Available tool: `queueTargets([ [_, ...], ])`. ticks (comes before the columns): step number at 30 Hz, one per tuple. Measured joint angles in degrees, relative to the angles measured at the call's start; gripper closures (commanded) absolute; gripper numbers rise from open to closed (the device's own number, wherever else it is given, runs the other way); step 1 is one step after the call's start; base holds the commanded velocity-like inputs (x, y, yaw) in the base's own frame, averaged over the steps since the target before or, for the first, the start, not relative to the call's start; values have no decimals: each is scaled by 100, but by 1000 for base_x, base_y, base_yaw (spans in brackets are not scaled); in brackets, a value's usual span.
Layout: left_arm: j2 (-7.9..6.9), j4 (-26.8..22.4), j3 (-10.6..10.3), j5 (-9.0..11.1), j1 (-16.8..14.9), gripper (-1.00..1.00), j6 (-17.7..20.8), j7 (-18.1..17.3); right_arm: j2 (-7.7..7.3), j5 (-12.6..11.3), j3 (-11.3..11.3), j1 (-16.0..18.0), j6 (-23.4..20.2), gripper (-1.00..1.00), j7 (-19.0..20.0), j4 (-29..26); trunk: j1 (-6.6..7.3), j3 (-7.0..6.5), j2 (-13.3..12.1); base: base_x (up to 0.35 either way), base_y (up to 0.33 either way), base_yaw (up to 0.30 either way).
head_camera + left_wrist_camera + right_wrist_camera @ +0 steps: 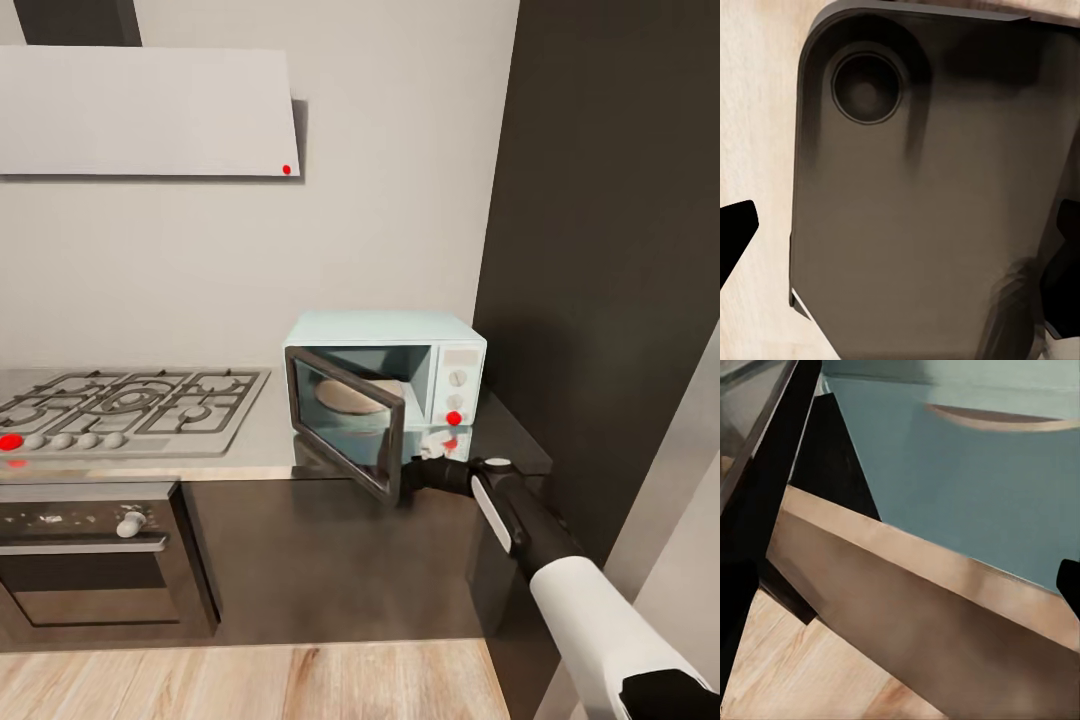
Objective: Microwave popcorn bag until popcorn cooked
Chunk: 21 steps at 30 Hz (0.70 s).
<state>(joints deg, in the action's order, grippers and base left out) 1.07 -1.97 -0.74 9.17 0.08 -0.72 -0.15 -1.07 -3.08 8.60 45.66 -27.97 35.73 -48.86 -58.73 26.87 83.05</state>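
Nearest the head camera, the right gripper [418,474] reaches to the free edge of the microwave door [345,420]; its opening cannot be judged. Behind it, the microwave [385,375] stands at the dark countertop's [330,540] right rear corner, with a round plate [358,396] inside. Left lie the gas hob [125,405] and oven [95,555], over wooden floor [250,685].

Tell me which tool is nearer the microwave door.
Right. The right tool sits at the open microwave door's free edge. The left tool hangs above the robot's own dark base and wooden floor.
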Motion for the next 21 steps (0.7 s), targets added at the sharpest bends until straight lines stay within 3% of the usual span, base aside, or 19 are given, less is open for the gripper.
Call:
queueTargets([
  [12,-2,0,-2,0,0,-100,0,1,70,-3,-44,-8,-59,-100,11,-278,0,0,0,0,0,0],
  [17,-2,0,4,0,0,-100,-1,2,383,-13,-41,-8,-23,-100,15,-290,0,0,0,0,0,0],
  [19,-2,0,5,0,0,-100,-1,4,429,-149,-37,-29,-31,-100,229,-307,0,0,0,0,0,0],
  [21,-2,0,6,7,0,-100,0,4,405,-313,-32,-88,-41,-100,785,-350,0,0,0,0,0,0],
])
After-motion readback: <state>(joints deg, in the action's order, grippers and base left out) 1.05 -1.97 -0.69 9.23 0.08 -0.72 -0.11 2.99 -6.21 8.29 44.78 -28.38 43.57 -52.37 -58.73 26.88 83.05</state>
